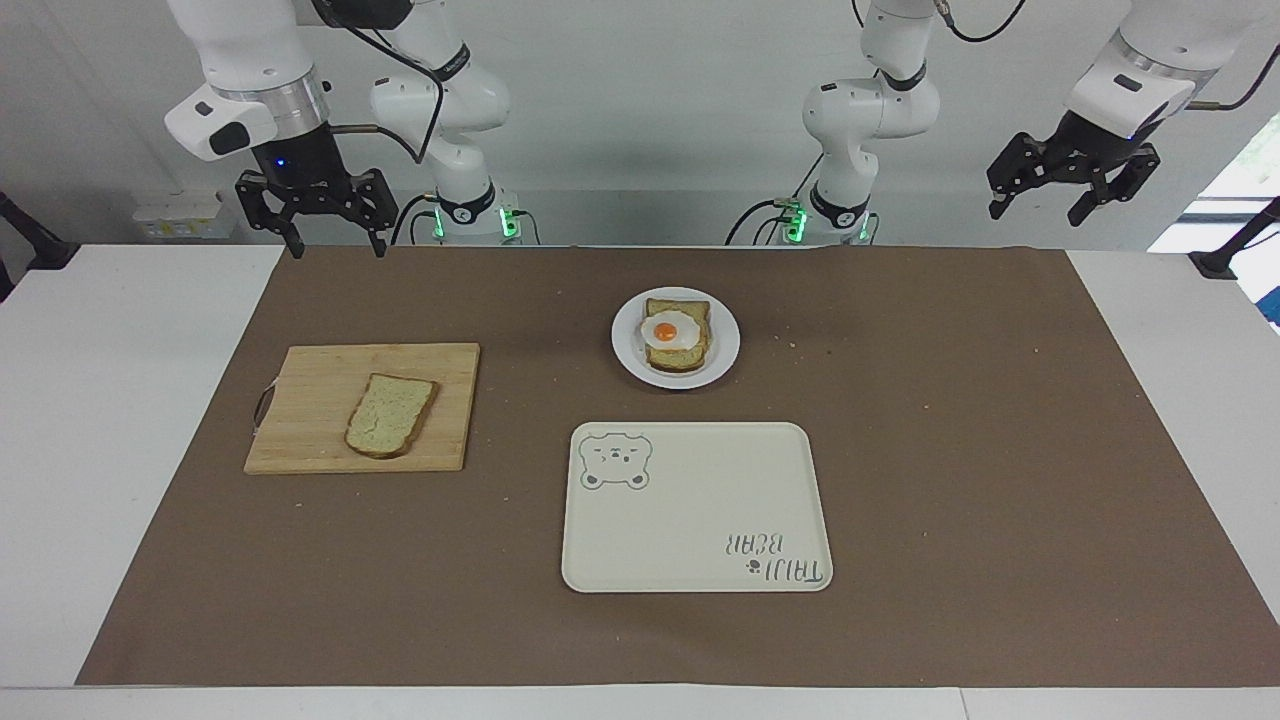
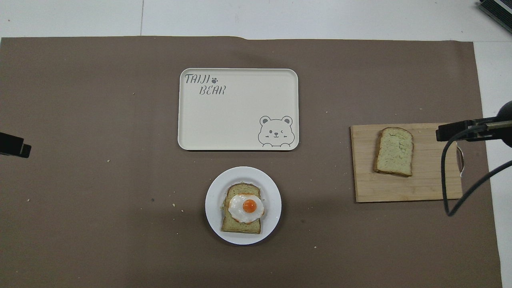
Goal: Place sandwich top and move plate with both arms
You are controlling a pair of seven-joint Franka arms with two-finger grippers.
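Note:
The sandwich top (image 1: 390, 415) (image 2: 395, 151), a plain speckled slice with a brown crust, lies flat on a wooden cutting board (image 1: 300, 440) (image 2: 424, 184) toward the right arm's end. The small white plate (image 1: 625, 350) (image 2: 214, 208) sits mid-table, nearer to the robots, and carries a bread slice with a fried egg (image 1: 676, 335) (image 2: 245, 208). My right gripper (image 1: 338, 248) hangs open high over the cutting board's outer end, holding nothing. At the left arm's end, my left gripper (image 1: 1040, 212) is raised and open, also with nothing in it.
A cream rectangular tray with a bear drawing (image 1: 690, 520) (image 2: 236, 120) lies farther from the robots than the plate. A brown mat (image 1: 950, 450) covers most of the white table. A black cable (image 2: 448, 192) hangs over the board's outer end.

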